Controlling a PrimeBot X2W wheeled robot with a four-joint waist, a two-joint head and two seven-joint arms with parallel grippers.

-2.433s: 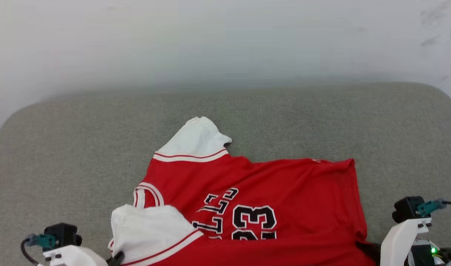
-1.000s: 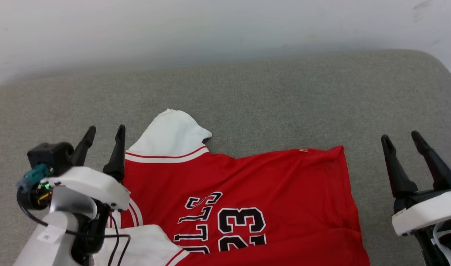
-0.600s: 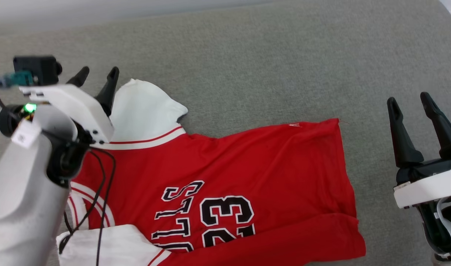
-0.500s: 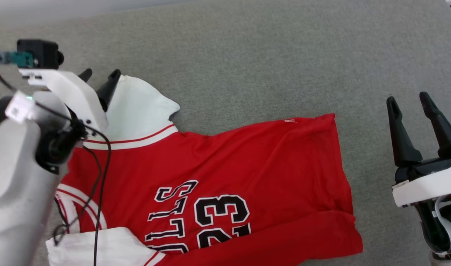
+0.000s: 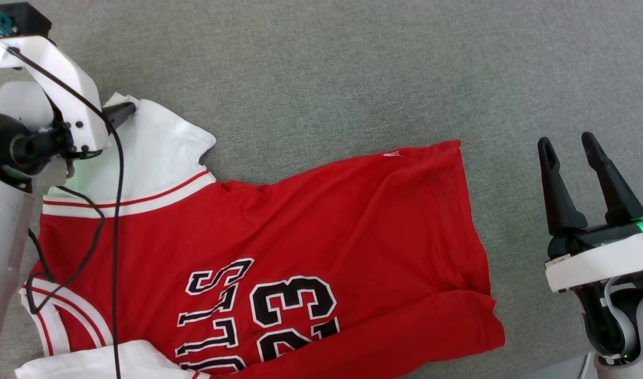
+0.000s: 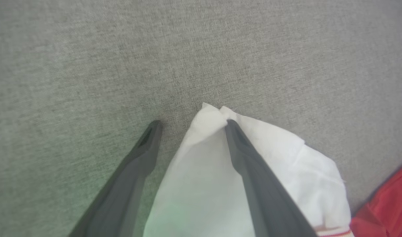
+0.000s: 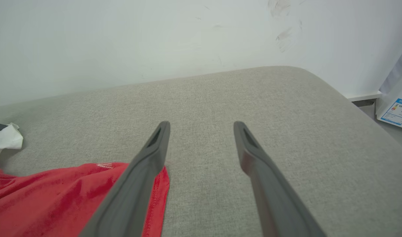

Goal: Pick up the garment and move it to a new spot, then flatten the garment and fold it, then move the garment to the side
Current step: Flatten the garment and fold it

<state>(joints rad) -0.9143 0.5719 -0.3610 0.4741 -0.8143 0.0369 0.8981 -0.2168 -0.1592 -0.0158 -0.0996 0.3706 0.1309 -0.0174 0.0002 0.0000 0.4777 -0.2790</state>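
The garment (image 5: 300,221) lies spread out but not folded yet; the left gripper (image 6: 193,123) and right gripper (image 7: 201,123) have their fingers wide apart

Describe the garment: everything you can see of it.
The garment is a bright red soft jersey with white sleeves, red-and-white stripe trim and black, white-edged lettering with 23. It lies spread, slightly wrinkled, on the grey cushion, near side folded over itself. The open left pincer sits over the far white sleeve's tip, cloth between its fingers.
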